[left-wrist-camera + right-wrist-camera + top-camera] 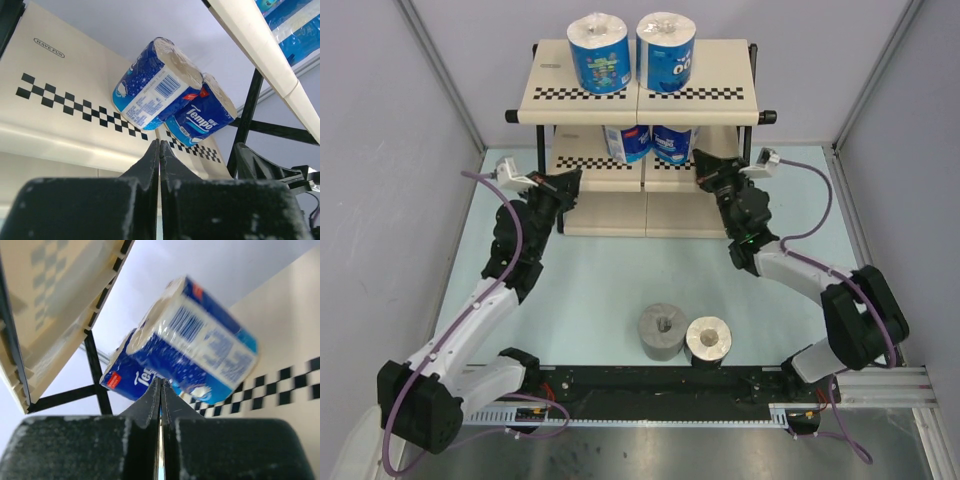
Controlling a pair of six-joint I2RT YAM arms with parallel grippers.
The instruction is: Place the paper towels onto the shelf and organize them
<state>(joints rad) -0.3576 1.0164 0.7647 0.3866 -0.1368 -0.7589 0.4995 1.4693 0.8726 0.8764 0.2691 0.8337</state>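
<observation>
Left gripper (pixel 575 178), right gripper (pixel 703 160) both pinching shut, carrying nothing. Arms (pixel 510 250) reaching forward, wrists angling inward toward shelf (pixel 710 80). Middle-tier rolls (pixel 628 142) sitting just ahead of fingertips, between both grippers; top-tier rolls (pixel 600 52) sitting above. Grey roll (pixel 663 331) and pale roll (pixel 708 340) standing on table (pixel 600 300), well behind grippers. Judging rolls light, soft, crushable, wrappers slick; gentle pinching across outer wall or through hollow core looking safest

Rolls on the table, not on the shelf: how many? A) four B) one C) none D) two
D: a grey roll and a second roll beside it stand on the table near the arm bases.
</observation>
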